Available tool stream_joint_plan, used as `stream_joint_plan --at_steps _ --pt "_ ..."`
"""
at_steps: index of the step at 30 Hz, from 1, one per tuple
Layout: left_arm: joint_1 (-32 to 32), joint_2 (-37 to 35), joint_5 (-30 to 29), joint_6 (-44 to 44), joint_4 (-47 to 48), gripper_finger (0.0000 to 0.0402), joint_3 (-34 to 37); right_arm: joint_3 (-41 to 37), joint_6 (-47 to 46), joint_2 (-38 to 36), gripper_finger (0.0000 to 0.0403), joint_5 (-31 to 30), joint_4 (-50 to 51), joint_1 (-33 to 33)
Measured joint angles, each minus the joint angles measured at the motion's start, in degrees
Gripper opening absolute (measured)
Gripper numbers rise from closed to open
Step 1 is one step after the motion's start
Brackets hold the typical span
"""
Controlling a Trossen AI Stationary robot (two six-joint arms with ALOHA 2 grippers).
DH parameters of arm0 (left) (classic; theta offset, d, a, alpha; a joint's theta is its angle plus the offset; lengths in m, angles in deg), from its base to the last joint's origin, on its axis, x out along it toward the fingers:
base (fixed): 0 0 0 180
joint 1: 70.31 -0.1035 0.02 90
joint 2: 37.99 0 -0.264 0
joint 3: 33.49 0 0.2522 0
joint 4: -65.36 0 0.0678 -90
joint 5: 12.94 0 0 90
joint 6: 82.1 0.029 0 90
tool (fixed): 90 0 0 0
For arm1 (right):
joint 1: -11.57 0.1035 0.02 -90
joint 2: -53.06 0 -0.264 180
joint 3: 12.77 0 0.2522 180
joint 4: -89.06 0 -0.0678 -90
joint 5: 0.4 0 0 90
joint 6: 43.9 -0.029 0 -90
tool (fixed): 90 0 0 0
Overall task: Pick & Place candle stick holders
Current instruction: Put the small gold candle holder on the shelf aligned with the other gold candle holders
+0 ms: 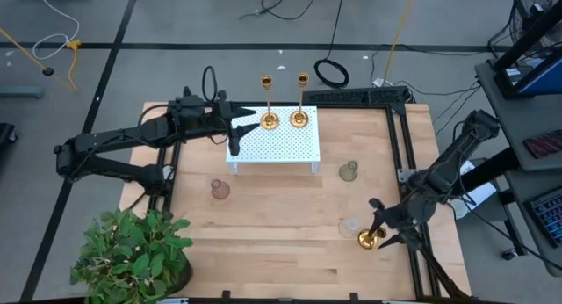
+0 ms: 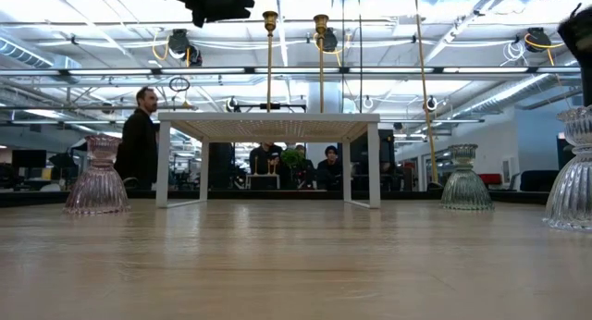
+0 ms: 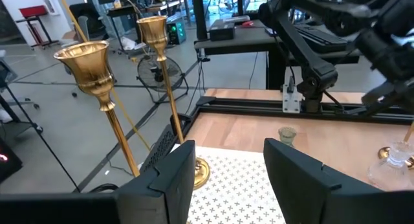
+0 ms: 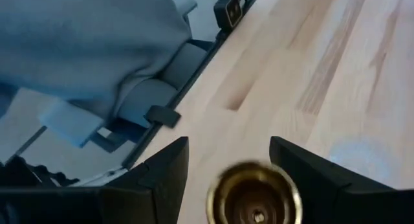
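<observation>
Two gold candle stick holders (image 1: 270, 119) (image 1: 299, 118) stand upright by their round bases on the far edge of a white perforated stand (image 1: 272, 146). My left gripper (image 1: 248, 126) (image 3: 226, 179) is open and empty, just left of them over the stand. A third gold holder (image 1: 369, 240) stands on the table at the near right. My right gripper (image 1: 378, 223) (image 4: 229, 179) is open, with a finger on either side of that holder's top cup (image 4: 253, 197). The pink (image 1: 219, 189), greenish (image 1: 349, 171) and clear (image 1: 351, 225) glass holders stand on the table. My right gripper comes at the third gold holder's cup (image 4: 253, 197) from above. A gap shows between the cup and one finger (image 4: 162, 179). The other finger (image 4: 310, 179) is close against the cup, and I cannot tell whether it touches. The holder stands on the table.
A potted plant (image 1: 132, 251) fills the near left corner. Black frame rails (image 1: 399, 137) run along the table's right and far edges. People show in the room beyond the table (image 2: 139, 140). Bare wood lies between the stand and the near edge.
</observation>
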Motion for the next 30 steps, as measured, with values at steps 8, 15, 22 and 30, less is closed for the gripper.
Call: stream_joint_plan --at_steps 8,15,22,30 --pt "0.0 0.0 0.0 -0.2 -2.4 0.0191 0.0 -8.5 0.1 0.0 0.0208 0.3 -10.5 0.1" --pt "0.0 0.0 0.0 -0.1 -2.9 0.0191 0.0 -16.1 0.2 0.0 0.0208 0.3 -19.9 1.7" --pt "0.0 0.0 0.1 -0.1 -2.9 0.0191 0.0 -21.4 0.0 0.0 0.0170 -4.8 -28.0 1.7" --pt "0.1 0.0 0.1 -0.1 -2.6 0.0191 0.0 -24.5 -0.1 0.1 0.0044 -5.6 -34.0 1.7"
